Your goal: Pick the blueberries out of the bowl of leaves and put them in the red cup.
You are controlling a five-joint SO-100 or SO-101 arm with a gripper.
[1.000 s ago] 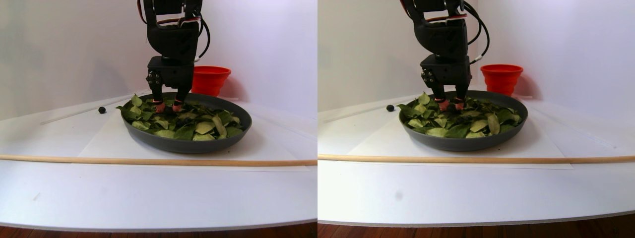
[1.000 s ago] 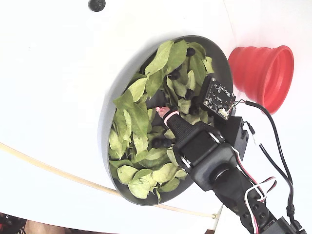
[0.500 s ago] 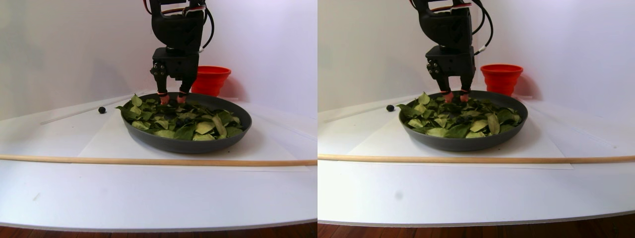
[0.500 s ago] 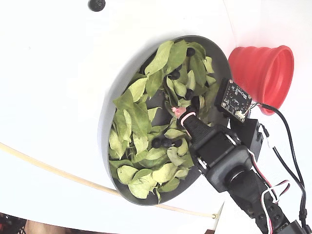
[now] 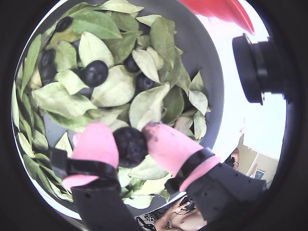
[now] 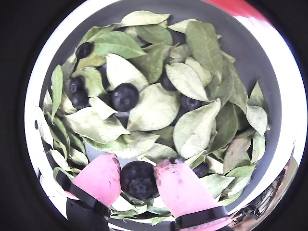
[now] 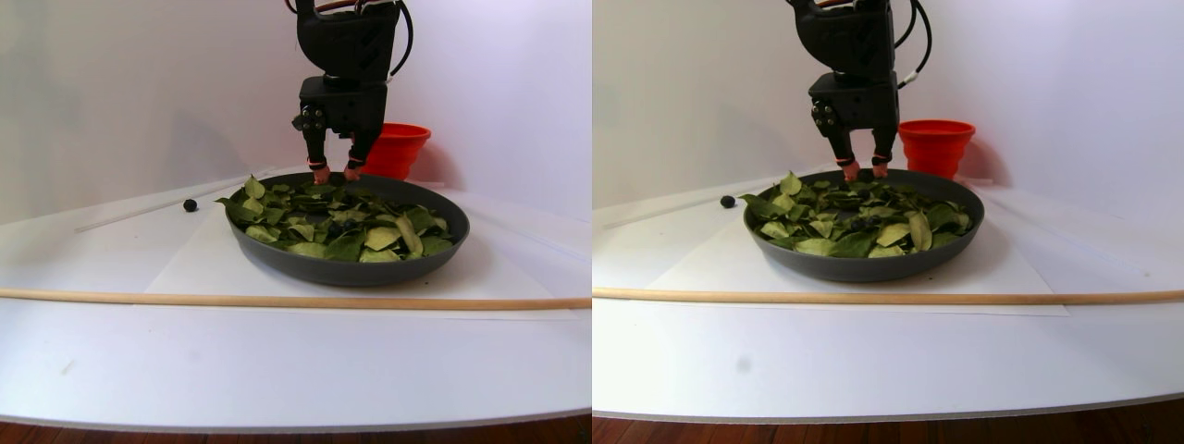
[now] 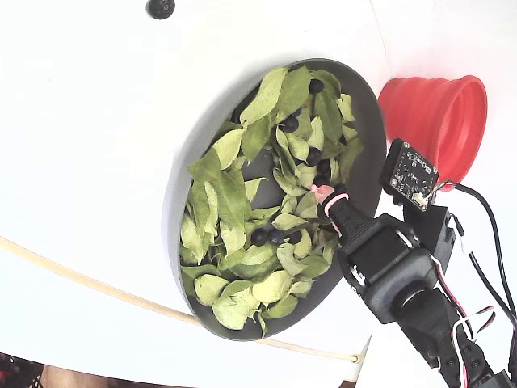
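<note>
My gripper (image 5: pixel 129 139) is shut on one dark blueberry (image 5: pixel 130 147), pinched between its pink fingertips (image 6: pixel 175 185). It hangs just above the leaves, over the side of the bowl nearest the red cup in the fixed view. The bowl of leaves (image 8: pixel 174 202) is wide, shallow and dark grey. More blueberries (image 6: pixel 125 96) lie among the green leaves (image 6: pixel 154 108), some half covered. The red cup (image 8: pixel 436 121) stands upright just beyond the bowl's rim, behind the gripper (image 7: pixel 334 172) in the stereo pair view. Its inside is only partly hidden.
One loose dark berry (image 7: pixel 190 204) lies on the white table left of the bowl (image 7: pixel 347 268). A long wooden rod (image 7: pixel 277 301) runs across the table in front of the bowl. White walls stand close behind the cup (image 7: pixel 398 148).
The gripper has lifted out of the leaves and shifted across the bowl toward the red cup's side, carrying a blueberry between its fingertips.
</note>
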